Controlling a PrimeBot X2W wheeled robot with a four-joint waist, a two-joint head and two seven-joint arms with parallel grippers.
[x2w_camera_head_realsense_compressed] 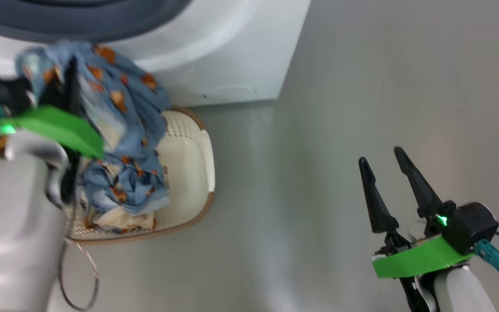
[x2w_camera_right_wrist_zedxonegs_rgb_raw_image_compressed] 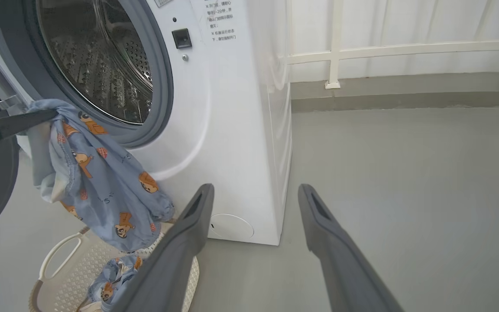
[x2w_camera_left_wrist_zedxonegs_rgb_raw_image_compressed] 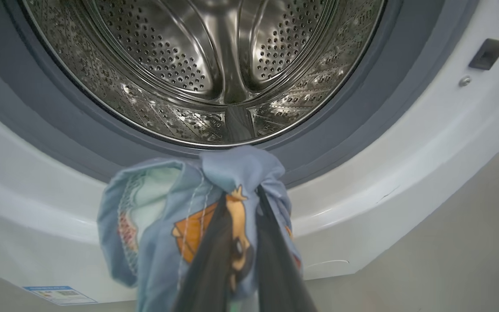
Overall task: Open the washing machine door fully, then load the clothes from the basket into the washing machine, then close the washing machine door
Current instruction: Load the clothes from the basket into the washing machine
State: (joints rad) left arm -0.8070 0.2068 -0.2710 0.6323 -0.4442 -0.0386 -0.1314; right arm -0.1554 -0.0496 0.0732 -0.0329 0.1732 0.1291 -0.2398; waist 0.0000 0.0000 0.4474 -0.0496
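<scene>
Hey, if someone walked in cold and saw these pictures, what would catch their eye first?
First, the blue cartoon-print garment pinched in the left gripper, dangling just in front of the washing machine and its shiny steel drum. Below it, more clothes lie in the cream basket, while the right gripper hangs open and empty over the grey floor to the right.

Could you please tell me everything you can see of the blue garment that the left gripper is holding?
The garment is soft light blue fabric printed with small orange-brown cartoon figures, a paler inside showing at one fold. The left gripper is shut on its bunched top, just outside the drum. It hangs crumpled and loose, its lower end over the basket.
</scene>
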